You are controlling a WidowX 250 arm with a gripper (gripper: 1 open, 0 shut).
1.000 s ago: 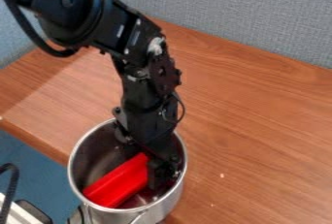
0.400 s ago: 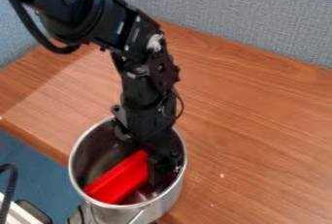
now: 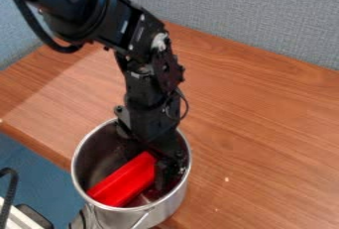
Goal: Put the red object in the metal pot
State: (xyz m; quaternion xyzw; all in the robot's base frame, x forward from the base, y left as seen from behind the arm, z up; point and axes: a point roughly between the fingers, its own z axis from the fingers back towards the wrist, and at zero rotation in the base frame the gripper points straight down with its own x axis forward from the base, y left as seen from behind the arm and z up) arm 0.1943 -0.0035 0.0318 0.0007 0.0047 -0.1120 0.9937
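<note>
While the red object [image 3: 122, 182] lies inside the metal pot [image 3: 90, 152] at the table's [image 3: 252, 94] front edge, the gripper [image 3: 162, 169] reaches down into the pot. Jaw state: cannot tell. No legible writing.

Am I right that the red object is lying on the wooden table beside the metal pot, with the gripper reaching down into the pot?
Not quite: the camera view shows the red object lying inside the metal pot, not on the table. The gripper does reach down into the pot.

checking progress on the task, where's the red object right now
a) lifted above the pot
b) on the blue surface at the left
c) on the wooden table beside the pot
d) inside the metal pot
d: the red object lies inside the metal pot, below its rim.
</note>
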